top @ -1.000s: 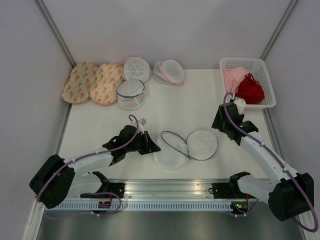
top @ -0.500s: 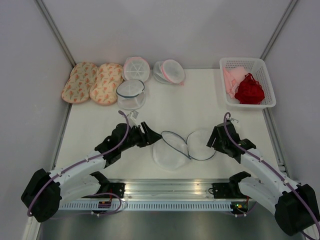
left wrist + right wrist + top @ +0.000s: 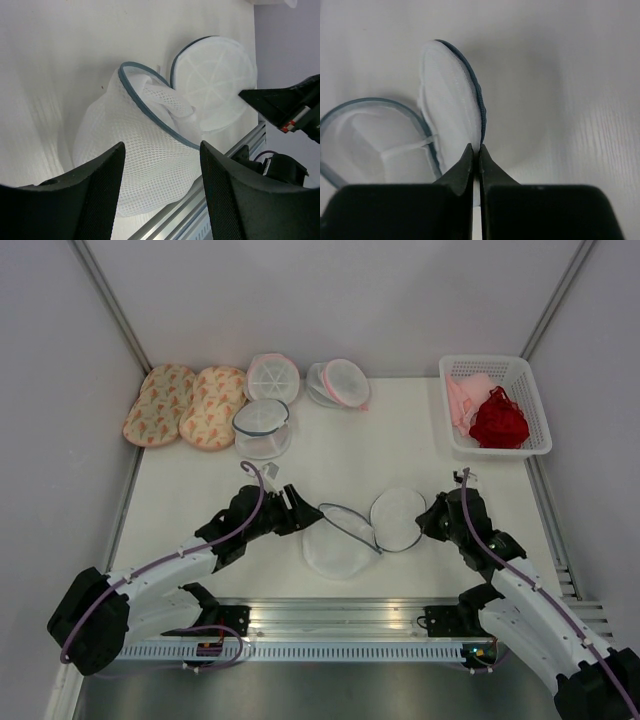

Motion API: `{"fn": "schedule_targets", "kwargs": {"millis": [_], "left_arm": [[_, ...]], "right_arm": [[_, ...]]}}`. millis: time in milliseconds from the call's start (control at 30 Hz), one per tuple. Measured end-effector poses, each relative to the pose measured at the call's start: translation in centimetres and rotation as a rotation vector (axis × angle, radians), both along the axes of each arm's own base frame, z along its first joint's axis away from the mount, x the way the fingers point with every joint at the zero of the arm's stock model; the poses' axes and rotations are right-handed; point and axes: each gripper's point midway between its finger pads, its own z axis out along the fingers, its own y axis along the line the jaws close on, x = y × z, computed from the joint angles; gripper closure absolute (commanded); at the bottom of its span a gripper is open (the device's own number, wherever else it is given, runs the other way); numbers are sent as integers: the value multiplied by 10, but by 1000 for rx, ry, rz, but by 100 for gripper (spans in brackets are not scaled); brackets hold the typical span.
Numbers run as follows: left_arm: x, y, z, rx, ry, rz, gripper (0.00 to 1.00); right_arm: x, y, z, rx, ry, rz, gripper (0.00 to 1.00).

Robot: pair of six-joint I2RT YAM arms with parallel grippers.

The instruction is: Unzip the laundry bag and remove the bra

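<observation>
The laundry bag point(image 3: 335, 550) lies unzipped near the table's front, its white mesh body point(image 3: 145, 150) slumped and its round ribbed lid point(image 3: 398, 518) tipped up on edge. My right gripper point(image 3: 475, 150) is shut on the lid's blue-grey rim point(image 3: 481, 107). From the top view that gripper point(image 3: 425, 523) stands just right of the lid. My left gripper point(image 3: 162, 185) is open, its fingers point(image 3: 97, 192) either side of the mesh body without touching it. It sits left of the bag point(image 3: 300, 520). The dark red bra point(image 3: 498, 422) lies in the white basket point(image 3: 495, 362).
A pale pink cloth point(image 3: 465, 400) shares the basket at the back right. Two pink-rimmed mesh bags point(image 3: 272, 377) point(image 3: 340, 383), another blue-rimmed bag point(image 3: 262, 428) and two peach patterned pads point(image 3: 185, 403) line the back left. A metal rail point(image 3: 340, 615) runs along the front edge.
My right arm came down from beside the basket to the bag's lid, shut on its rim and tipped it up. My left gripper opened and shifted slightly beside the bag.
</observation>
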Motion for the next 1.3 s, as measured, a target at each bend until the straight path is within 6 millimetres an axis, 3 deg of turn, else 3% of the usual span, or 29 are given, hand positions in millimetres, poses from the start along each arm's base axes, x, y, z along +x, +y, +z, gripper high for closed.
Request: {"fn": "schedule_targets", "kwargs": {"millis": [200,300,433,600,767,833,1033,1300], "left_arm": [[4,2,8,-19,-24,29,32],[4,6,16,-47,-48,57,31],[2,14,20,-81,-57,95,30],[-7,25,11,-115,-33,136,30],[-15,40,4,-138,-26,189,28],[-15,46,13,-154,-53,214,27],[-14,61,36,-188,-122,279,24],[-12,69,28,-134,-92,315,24]], "right_arm": [[17,31,73,39,-200,228,100],[19,51,95,55,-260,353,99],[17,81,98,39,-263,494,99],[4,129,98,-45,-249,665,99],[3,165,111,-201,-306,686,100],[12,160,114,-266,-318,611,100],[48,108,130,-525,-347,267,100],[54,72,150,-865,-375,-36,100]]}}
